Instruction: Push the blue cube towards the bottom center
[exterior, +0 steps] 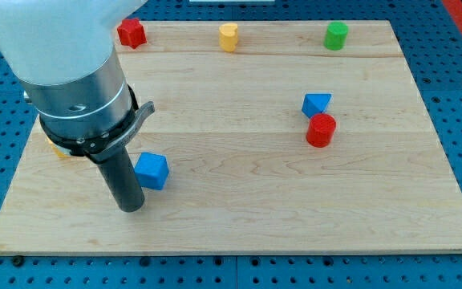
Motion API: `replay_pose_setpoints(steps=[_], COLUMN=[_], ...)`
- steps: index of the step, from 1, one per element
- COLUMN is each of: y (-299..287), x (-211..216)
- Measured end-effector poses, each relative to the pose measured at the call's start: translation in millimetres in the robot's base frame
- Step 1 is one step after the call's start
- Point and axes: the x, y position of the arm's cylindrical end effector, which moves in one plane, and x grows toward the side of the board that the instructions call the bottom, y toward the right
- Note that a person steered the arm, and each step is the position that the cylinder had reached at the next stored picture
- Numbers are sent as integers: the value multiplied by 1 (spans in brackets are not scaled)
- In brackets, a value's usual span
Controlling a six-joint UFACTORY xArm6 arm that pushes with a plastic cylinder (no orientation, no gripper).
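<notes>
my tip (130, 207) sat just left of the blue cube (152, 170) on the tabletop (239, 201); the end effector, a bare rod, gripped nothing.

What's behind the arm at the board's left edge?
A sliver of a yellow-orange block peeks out beside the arm; its shape is hidden. My tip sits just left of the blue cube.

The board (239, 209) is pale wood with a fine grain, set on a blue surface (455, 88) dotted with holes. On the board lie a blue cube (151, 170), a blue wedge (317, 103), two red blocks (131, 32) (322, 130), a yellow one (228, 37) and a green one (336, 35). My tip (130, 206) is dark grey.
</notes>
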Motion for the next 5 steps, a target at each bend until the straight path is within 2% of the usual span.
replay_pose_setpoints(steps=[5], y=[13], x=[3])
